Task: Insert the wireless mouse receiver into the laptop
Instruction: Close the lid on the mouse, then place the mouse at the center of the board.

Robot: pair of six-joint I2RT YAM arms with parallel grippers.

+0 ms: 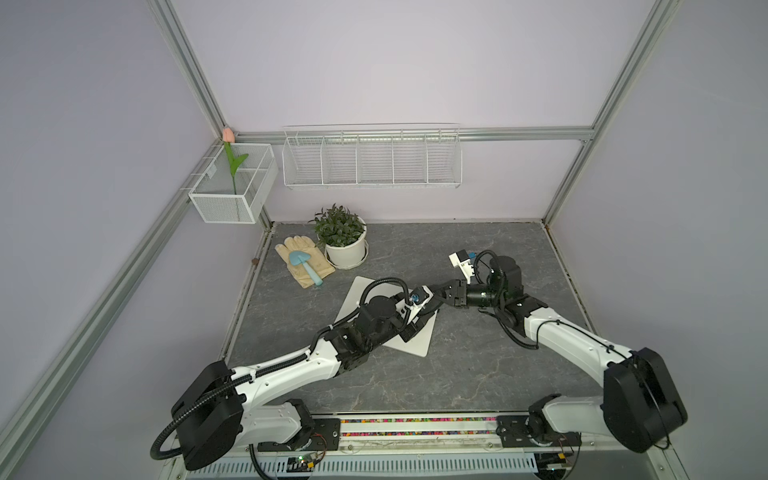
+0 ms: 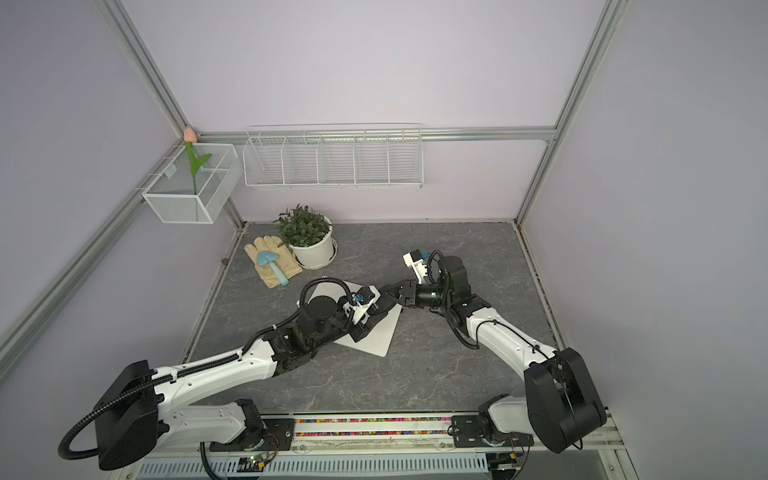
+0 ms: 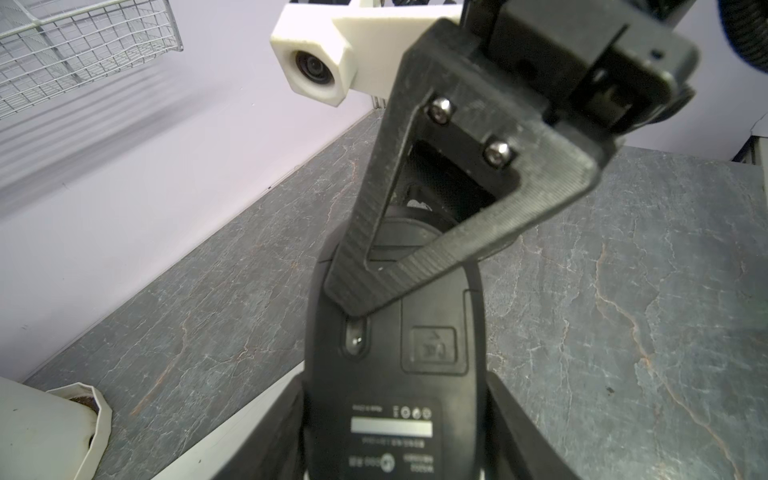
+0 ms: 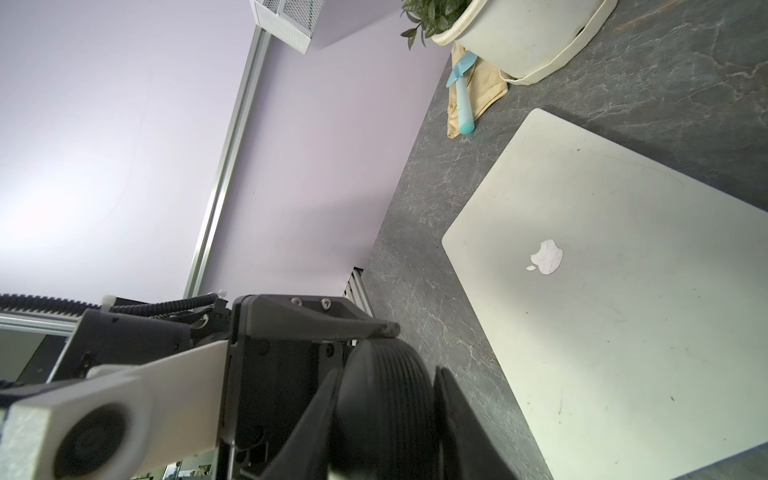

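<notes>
Though closed — laptop [image 4: 623,311] near left gripper [image 3: 395,380]

You are looking at the mouse [image 3: 390,374] running off the left wrist view's edge, the right hand [image 3: 361,286] covering its far end; the wireless mouse receiver is hiding from you. In both top views the left arm [image 1: 365,324] is covering much of the laptop [image 1: 415,345].

L arm [image 1: 286,372] + R arm [image 1: 569,336] crowd laptop [image 1: 415,340], pot [image 1: 345,253] + gloves [image 1: 305,262] behind, table [image 1: 457,382] front free

trowel [image 1: 305,266] on gloves [image 1: 296,245], laptop [image 1: 415,343] centre (pot [image 1: 345,253] behind)
</notes>
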